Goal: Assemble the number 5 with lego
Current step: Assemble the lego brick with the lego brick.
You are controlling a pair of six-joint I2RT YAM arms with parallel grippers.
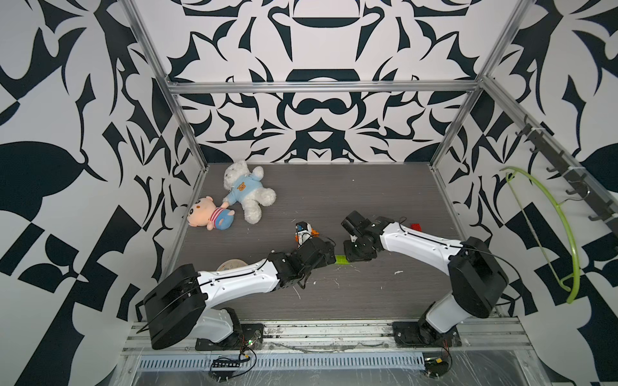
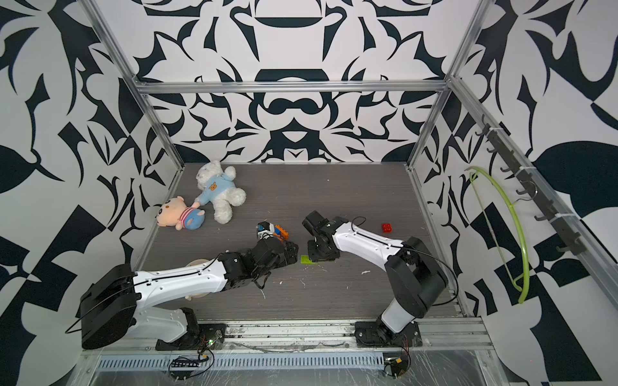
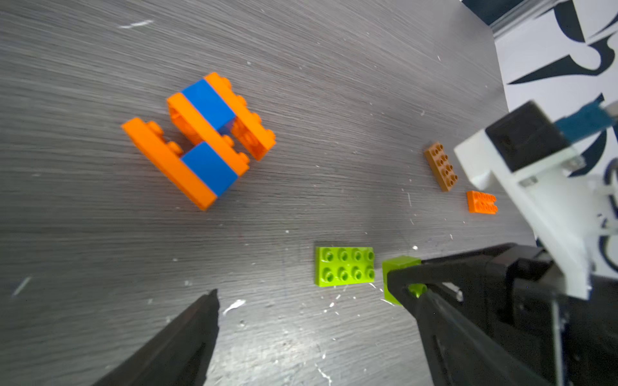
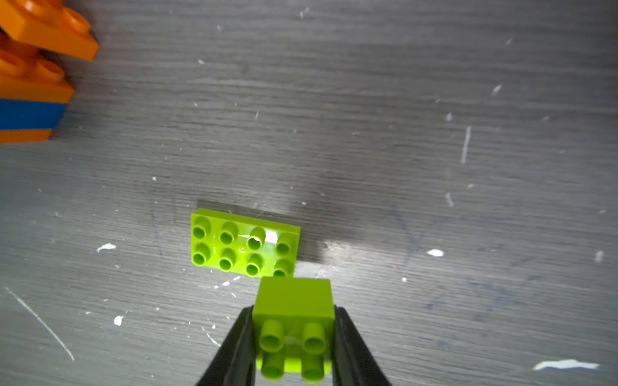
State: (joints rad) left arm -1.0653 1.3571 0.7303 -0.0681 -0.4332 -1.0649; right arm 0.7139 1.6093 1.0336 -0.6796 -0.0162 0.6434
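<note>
The left fingers (image 3: 192, 337) stand spread wide, while the right fingers (image 4: 234, 351) pinch a small lime brick (image 4: 294, 297).

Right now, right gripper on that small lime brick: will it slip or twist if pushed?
Probably rigid: the small lime brick is moulded plastic and shows no give in the right gripper. It may slip or pivot, since the jaws pinch only two smooth faces. Likely light; nudging the flat lime brick with it could shift that one.
</note>
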